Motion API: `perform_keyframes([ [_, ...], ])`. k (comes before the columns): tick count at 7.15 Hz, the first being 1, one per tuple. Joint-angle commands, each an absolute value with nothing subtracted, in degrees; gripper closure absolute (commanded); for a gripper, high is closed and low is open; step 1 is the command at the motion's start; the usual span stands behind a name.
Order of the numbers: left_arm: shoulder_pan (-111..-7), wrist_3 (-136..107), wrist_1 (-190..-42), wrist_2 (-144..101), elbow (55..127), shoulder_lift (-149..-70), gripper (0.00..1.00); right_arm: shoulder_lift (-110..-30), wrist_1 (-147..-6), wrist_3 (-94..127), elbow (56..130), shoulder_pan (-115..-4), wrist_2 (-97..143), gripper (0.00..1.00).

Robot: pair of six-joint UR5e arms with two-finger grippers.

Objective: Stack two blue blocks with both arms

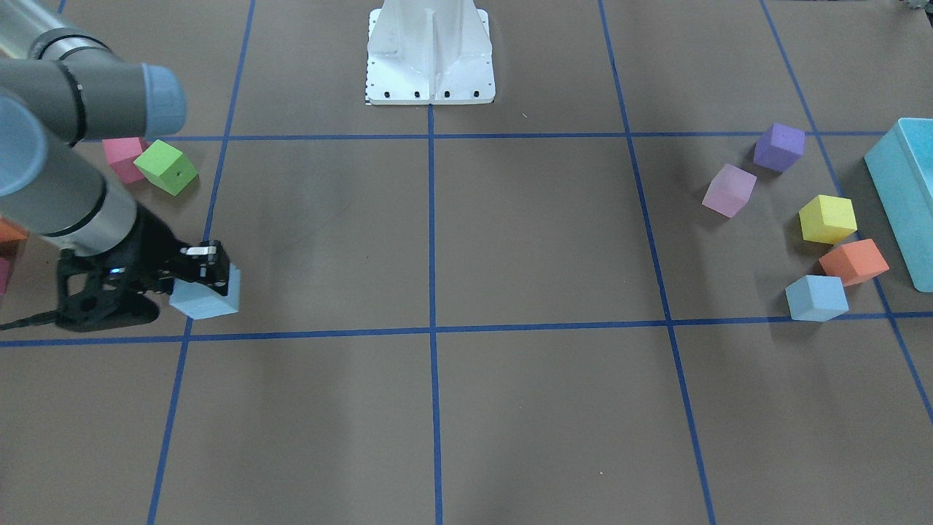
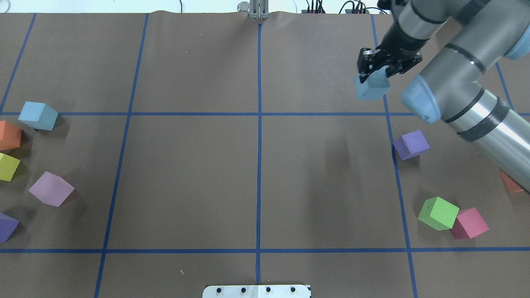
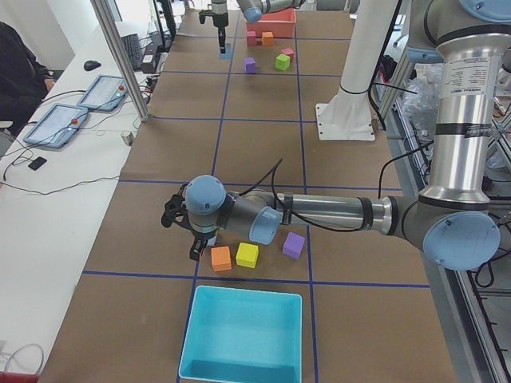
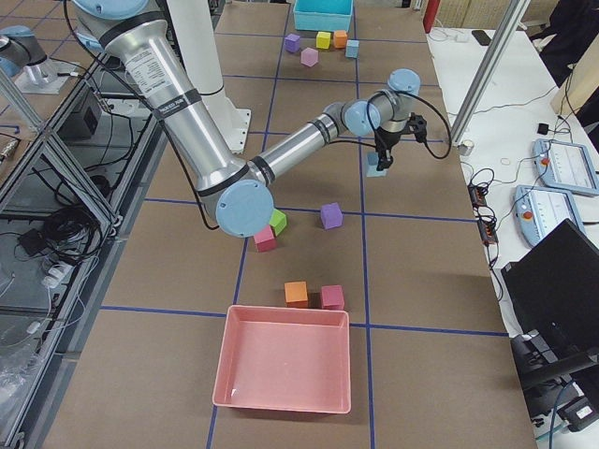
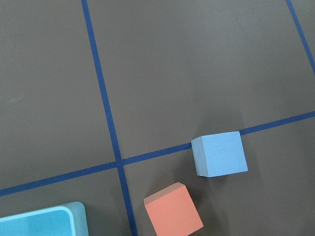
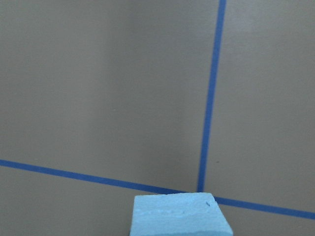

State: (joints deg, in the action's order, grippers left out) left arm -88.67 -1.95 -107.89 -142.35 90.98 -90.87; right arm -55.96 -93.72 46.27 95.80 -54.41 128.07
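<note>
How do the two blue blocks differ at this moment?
The held blue block is gripped by the right claw; the free blue block lies loose on the table. The held blue block has no cube beside it; the free blue block lies close to an orange cube. Both are pale blue cubes of like size.

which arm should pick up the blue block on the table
Left. The left arm hovers by the loose blue block; the right gripper is far across, shut on the held blue block.
</note>
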Motion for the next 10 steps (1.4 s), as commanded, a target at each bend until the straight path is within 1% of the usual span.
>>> perform_keyframes([
  [1, -88.6, -1.9, -107.8, -142.6, 91.0, -90.9, 0.02, -52.2, -93.7, 60.6, 97.9, -43.5, 119.0, 0.57],
  [3, -88.7, -1.9, -107.8, -142.6, 91.1, -90.9, 0.02, -51.9, -86.8, 69.4, 96.2, -35.6, 110.7, 0.57],
  [5, -88.7, -1.9, -107.8, -142.6, 91.5, -90.9, 0.02, -51.9, -86.0, 71.2, 95.4, -31.3, 106.3, 0.57],
  [8, -88.7, -1.9, -107.8, -142.6, 91.5, -90.9, 0.02, -50.0, -81.3, 75.4, 90.5, -27.8, 102.6, 0.57],
  [10, -88.7, -1.9, -107.9, -142.6, 91.5, -90.9, 0.02, -45.0, -81.0, 77.5, 86.0, -27.3, 102.0, 0.57],
])
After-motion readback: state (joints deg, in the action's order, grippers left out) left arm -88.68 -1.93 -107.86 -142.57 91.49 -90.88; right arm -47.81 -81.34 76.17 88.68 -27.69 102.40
